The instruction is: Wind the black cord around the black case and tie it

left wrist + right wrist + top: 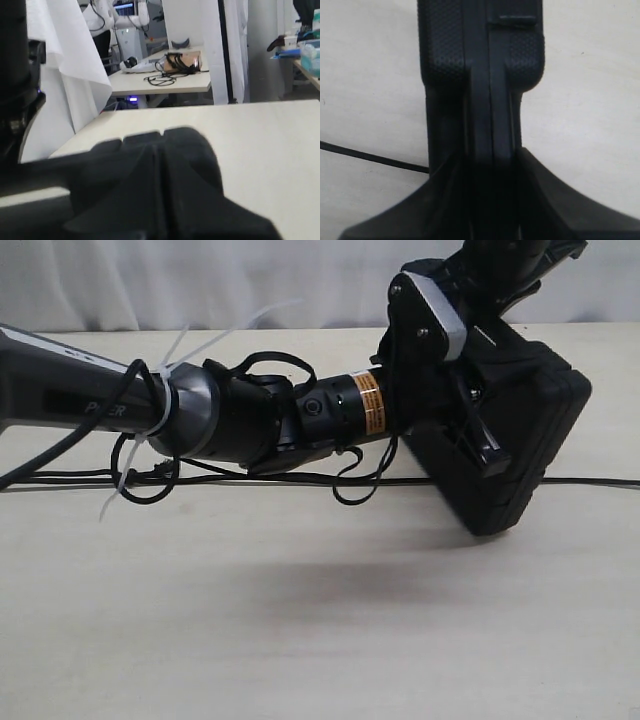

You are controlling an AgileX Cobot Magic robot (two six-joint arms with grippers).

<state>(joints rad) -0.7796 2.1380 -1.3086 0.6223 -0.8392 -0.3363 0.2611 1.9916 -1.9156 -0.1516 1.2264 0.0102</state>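
Under the black case [520, 430] the black cord [590, 481] lies flat on the surface [300, 640]; your right jaws hold the case, your left jaws are shut, so wrapping looks not started, and next you must loop the cord around it.

Pale table [300, 650] stretching wide across exterior view, soft shadow [330, 590] lying mid-surface. White curtain [150, 280] hanging behind far edge. Over in left wrist view, white drape [70, 55] falling at side, second table [195, 84] standing beyond it. Tangled cables [160, 79] sprawling on that table, brownish box [189, 61] sitting near them. Lit monitor [124, 8] glowing further back, blue light [131, 99] shining underneath. White cup [289, 41] showing far off, details blurring.
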